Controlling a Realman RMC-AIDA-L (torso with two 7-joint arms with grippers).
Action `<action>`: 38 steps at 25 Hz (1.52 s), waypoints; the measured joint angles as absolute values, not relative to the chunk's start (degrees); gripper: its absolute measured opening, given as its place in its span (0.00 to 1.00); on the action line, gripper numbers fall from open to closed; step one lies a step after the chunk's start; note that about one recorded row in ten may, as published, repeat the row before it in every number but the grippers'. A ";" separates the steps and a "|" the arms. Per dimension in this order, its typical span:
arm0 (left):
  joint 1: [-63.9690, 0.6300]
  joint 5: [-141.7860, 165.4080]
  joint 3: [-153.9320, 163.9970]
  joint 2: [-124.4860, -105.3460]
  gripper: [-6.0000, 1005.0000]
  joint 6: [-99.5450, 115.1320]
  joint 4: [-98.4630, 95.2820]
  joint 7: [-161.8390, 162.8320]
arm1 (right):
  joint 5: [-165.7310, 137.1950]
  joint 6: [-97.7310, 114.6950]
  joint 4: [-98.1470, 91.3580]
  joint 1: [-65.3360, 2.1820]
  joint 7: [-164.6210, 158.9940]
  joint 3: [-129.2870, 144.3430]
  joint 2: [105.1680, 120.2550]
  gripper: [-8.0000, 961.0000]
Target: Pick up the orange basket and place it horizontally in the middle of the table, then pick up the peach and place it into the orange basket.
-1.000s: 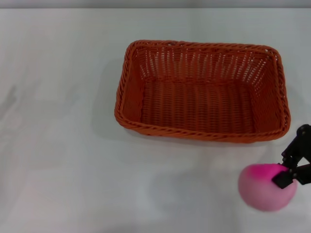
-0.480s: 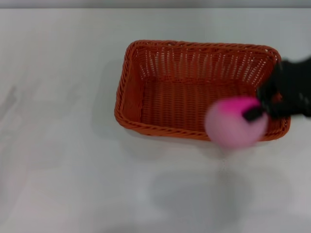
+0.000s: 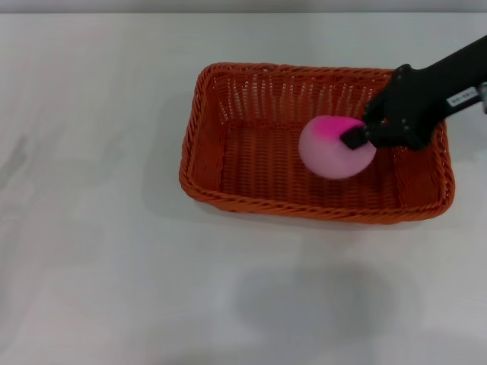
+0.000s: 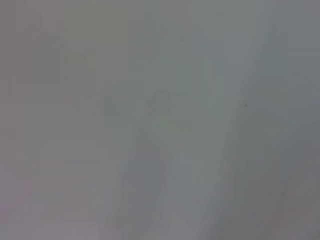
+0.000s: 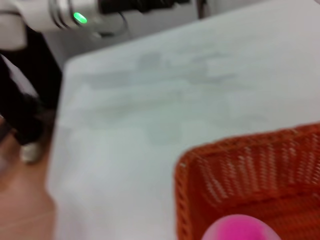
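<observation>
Your right gripper (image 3: pixel 358 137) is clamped on the peach (image 3: pixel 332 148), one black finger (image 3: pixel 353 138) pressed across the fruit's pink upper side, and it holds the fruit over the inside of the basket (image 3: pixel 312 199), toward its right half. You can't tell from the head view whether the peach touches the woven floor or hangs just above it. Nearest you, the table (image 3: pixel 114 289) lies bare and white, with a soft grey shadow on it in front of the basket. Next comes the basket's front rim, braided and orange-brown, then its floor and sloping sides; the basket sits with its long side across the table, roughly at the middle and a little to the right. Beyond the peach you see the black right arm (image 3: pixel 445 84) coming in over the basket's far right corner from the right edge. In the right wrist view, the peach (image 5: pixel 240 229) shows as a pink dome at the edge of the picture, with a rounded corner of the basket (image 5: pixel 195 170) just beside it and the table (image 5: pixel 150 100) stretching away to its far edge. Your left wrist view shows only a flat grey blur, and you have no sight of the left gripper.
</observation>
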State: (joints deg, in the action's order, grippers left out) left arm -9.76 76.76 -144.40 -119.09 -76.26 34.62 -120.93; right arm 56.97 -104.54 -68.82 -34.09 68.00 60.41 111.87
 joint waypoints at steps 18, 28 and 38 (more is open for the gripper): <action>-9.75 76.82 -144.39 -119.09 0.87 -75.93 34.54 -122.00 | 51.09 -96.85 -63.03 -36.21 68.36 60.26 113.62 0.26; -9.76 76.45 -144.54 -119.08 0.86 -75.93 34.62 -122.00 | 56.34 -103.82 -67.99 -34.54 72.07 46.49 113.50 0.64; -9.83 75.51 -145.82 -118.92 0.86 -75.94 35.28 -121.97 | 80.89 -104.19 -70.94 -18.02 79.59 30.76 109.86 0.64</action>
State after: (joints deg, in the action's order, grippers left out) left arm -9.83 75.51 -145.82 -118.92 -75.94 35.28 -121.97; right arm 80.89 -104.19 -70.94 -18.02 79.59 30.76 109.86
